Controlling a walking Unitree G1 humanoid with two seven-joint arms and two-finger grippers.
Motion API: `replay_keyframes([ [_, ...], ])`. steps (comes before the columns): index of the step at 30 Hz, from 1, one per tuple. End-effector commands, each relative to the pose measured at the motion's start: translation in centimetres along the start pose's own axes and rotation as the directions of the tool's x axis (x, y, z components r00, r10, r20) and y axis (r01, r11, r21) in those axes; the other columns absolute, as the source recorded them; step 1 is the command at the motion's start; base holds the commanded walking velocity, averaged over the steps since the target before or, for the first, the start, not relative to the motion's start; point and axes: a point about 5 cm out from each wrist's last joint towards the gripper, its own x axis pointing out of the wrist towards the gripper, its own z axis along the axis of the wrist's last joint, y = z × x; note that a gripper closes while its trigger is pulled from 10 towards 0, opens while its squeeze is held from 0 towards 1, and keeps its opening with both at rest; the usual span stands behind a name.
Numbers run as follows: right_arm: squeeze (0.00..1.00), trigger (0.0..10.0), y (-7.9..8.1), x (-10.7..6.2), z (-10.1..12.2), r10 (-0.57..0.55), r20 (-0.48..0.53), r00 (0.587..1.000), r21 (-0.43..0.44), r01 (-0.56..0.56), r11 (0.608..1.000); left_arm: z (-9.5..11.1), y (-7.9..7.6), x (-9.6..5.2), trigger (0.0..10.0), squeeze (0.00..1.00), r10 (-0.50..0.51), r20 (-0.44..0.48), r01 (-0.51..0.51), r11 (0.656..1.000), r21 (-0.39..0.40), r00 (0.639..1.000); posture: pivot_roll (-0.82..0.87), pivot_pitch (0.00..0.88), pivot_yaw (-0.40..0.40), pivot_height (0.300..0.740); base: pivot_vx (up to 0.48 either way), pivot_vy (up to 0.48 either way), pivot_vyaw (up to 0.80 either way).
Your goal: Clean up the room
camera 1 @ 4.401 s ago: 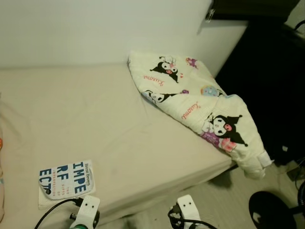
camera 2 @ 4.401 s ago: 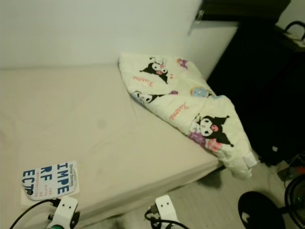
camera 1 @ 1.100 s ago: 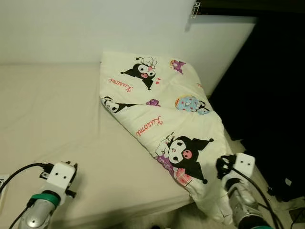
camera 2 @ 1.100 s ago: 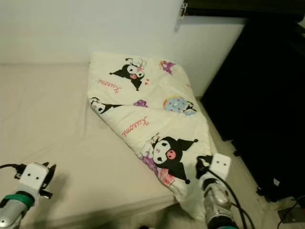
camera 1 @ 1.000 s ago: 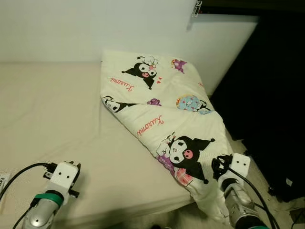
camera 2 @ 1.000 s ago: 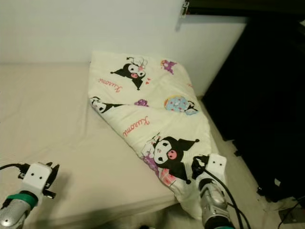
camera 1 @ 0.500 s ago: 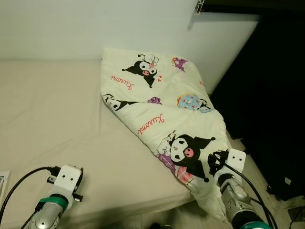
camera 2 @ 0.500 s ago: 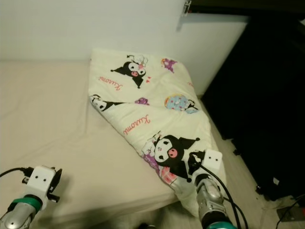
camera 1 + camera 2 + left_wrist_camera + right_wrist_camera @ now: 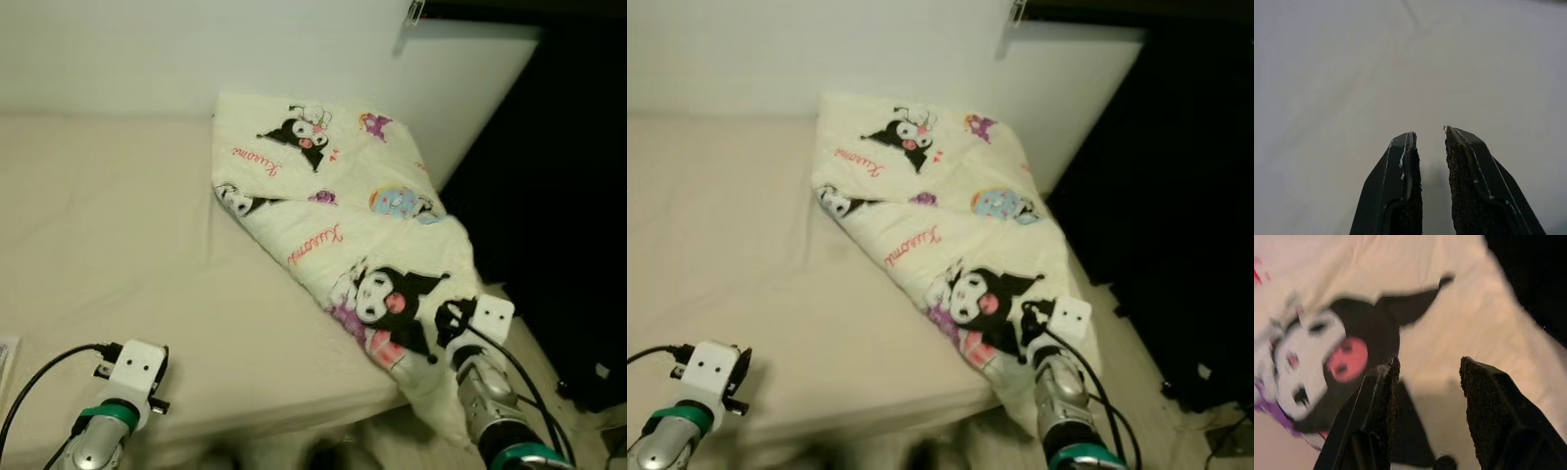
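Right hand [image 9: 1427, 367] hovers close over the blanket [image 9: 333, 211], fingers [image 9: 1484, 401] apart above its black cartoon print. That blanket lies folded across the bed's [image 9: 118, 255] right end, one corner drooping off the edge. Left hand [image 9: 1429, 131] hangs over bare sheet, fingers only slightly parted.
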Motion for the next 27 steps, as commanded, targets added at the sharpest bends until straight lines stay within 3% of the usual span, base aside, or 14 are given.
replay_keyframes([
  [1, 0.0, 10.0, -1.0, -0.4, -0.9, -0.037, -0.034, 0.999, 0.0, 0.037, 0.999, -1.0, -0.4, -0.4, 10.0, 0.0, -0.007, -0.048, 0.007, 1.0, -0.006, 0.999, 0.23, 0.091, -0.075, 0.597, 0.0, 0.0, 0.0],
  [9, 0.0, 10.0, -2.4, -0.3, 0.5, -0.134, 0.049, 0.99, -0.042, 0.136, 0.99, -1.1, -0.4, -0.4, 10.0, 0.0, -0.01, -0.051, 0.01, 1.0, -0.002, 0.999, 0.22, 0.094, -0.074, 0.572, 0.0, 0.0, 0.0],
  [19, 0.0, 10.0, -1.5, 0.1, 1.7, -0.085, 0.113, 0.99, -0.092, 0.096, 0.991, -1.3, -0.4, -0.6, 10.0, 0.0, -0.013, -0.057, 0.013, 1.0, 0.001, 0.998, 0.23, 0.096, -0.075, 0.572, 0.0, 0.0, 0.0],
  [27, 0.0, 10.0, -2.1, 0.2, 2.6, -0.131, 0.162, 0.978, -0.134, 0.153, 0.979, -1.4, -0.6, -0.8, 10.0, 0.0, -0.014, -0.06, 0.014, 1.0, 0.0, 0.998, 0.23, 0.094, -0.08, 0.572, 0.0, 0.0, 0.0],
])
